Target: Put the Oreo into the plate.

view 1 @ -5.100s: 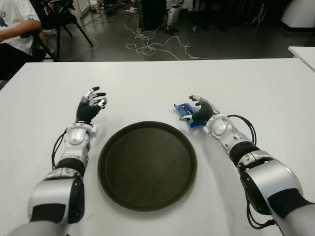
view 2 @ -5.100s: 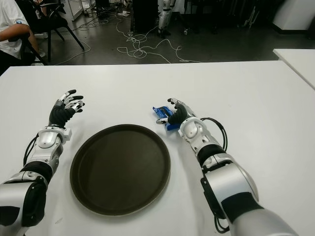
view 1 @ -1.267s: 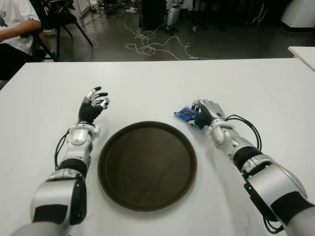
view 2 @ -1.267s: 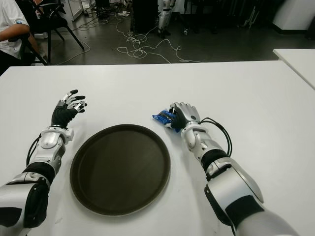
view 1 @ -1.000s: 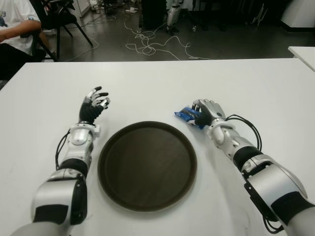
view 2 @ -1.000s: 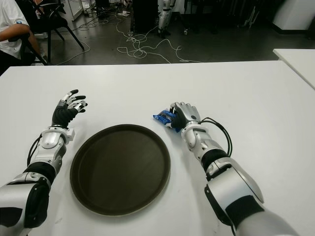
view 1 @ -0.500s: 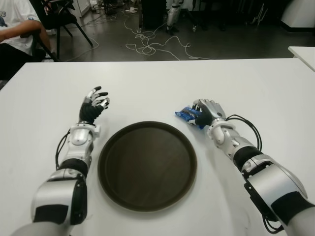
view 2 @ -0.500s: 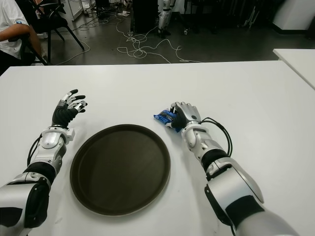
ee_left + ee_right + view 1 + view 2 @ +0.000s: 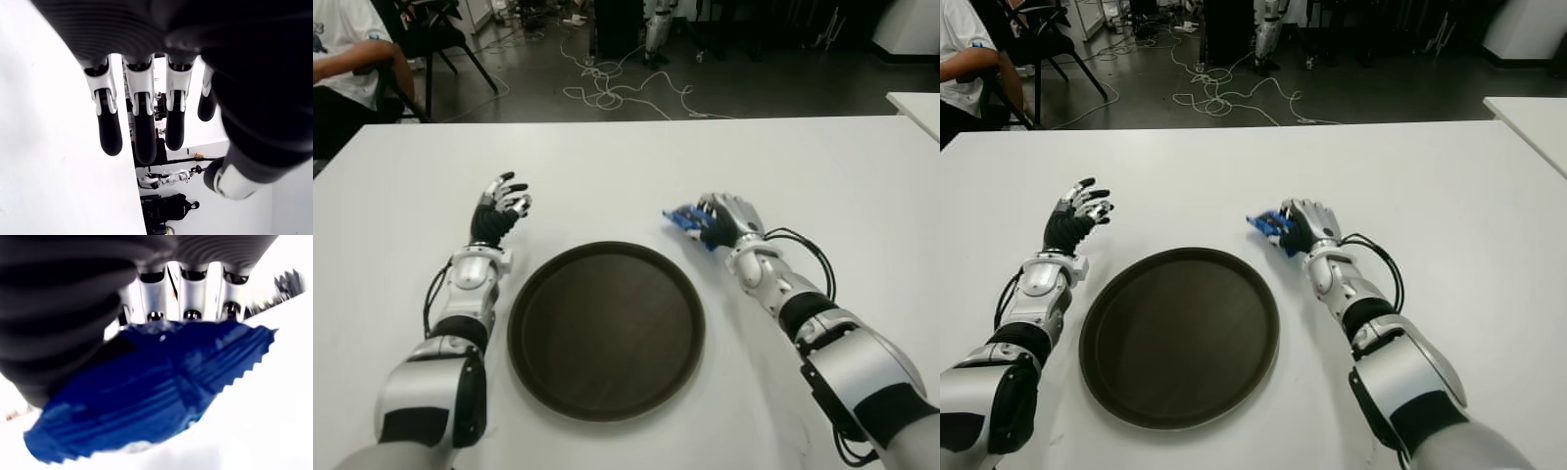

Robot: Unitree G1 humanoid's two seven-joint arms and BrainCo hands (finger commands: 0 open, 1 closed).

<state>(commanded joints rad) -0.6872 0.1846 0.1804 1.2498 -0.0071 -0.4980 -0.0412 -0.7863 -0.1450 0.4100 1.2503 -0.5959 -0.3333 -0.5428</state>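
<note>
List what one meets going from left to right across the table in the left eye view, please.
Left hand → plate → Oreo packet → right hand, which grasps the packet.

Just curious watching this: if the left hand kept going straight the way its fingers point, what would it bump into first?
Probably nothing soon. The left hand, fingers open, points away from the robot over bare white table; the way looks free up to the table's far edge, though depth is hard to judge.

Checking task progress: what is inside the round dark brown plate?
Nothing shows inside the round dark brown plate; all of it is uncovered. The blue Oreo packet is gripped in the right hand, beyond the rim.
</note>
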